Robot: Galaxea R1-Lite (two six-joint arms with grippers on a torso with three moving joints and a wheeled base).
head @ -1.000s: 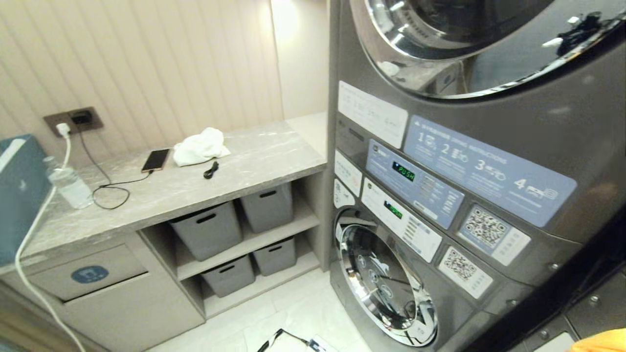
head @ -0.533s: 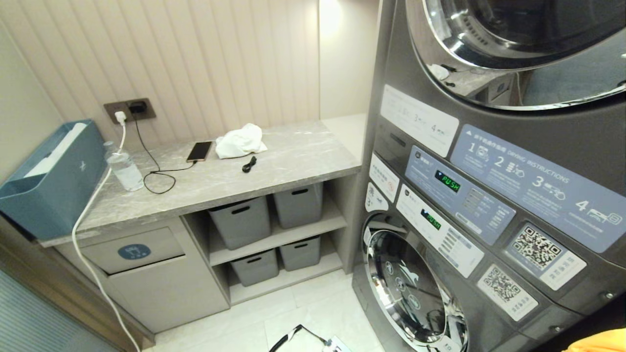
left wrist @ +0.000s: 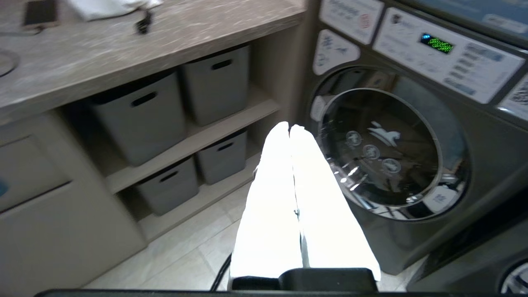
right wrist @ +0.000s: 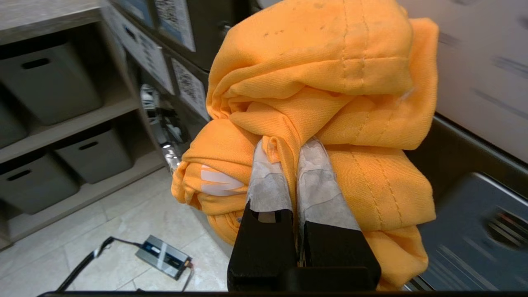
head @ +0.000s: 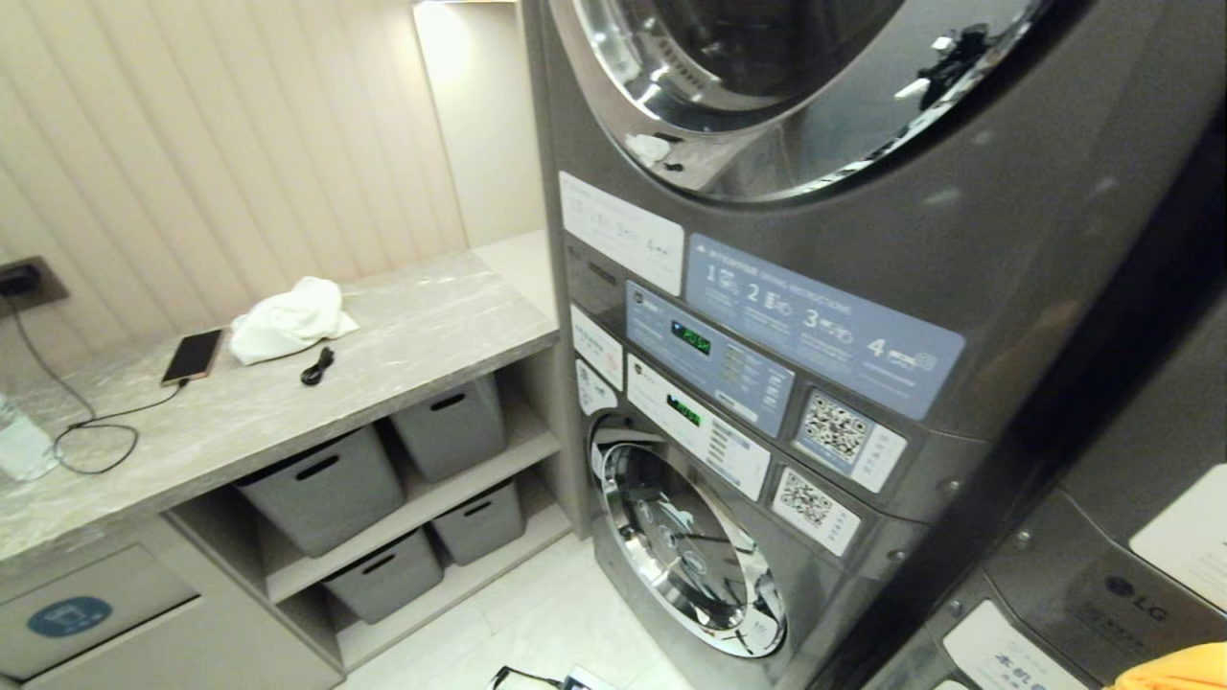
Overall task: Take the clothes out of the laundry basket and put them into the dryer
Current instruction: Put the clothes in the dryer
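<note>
My right gripper (right wrist: 291, 148) is shut on a bunched orange garment (right wrist: 330, 82), which fills the right wrist view; a corner of the same garment (head: 1174, 669) shows at the head view's lower right edge. The grey stacked machine stands close in front of me. Its upper round door (head: 767, 86), the dryer's, sits above the blue drying-instructions panel (head: 815, 321). The lower round door (left wrist: 387, 152) is closed. My left gripper (left wrist: 289, 126) is shut and empty, hanging low in front of that lower door. The laundry basket is out of view.
A stone-topped counter (head: 403, 355) to the left carries a white cloth (head: 288, 321), a phone (head: 192, 356) and a black cable (head: 316, 366). Grey bins (head: 326, 489) fill its shelves. A power brick (right wrist: 163, 256) lies on the tiled floor. Another machine (head: 1131, 575) stands at right.
The whole head view has swung, so the camera moved: the stacked machine now sits nearer the middle and the counter further left. The orange garment stays at the lower right corner.
</note>
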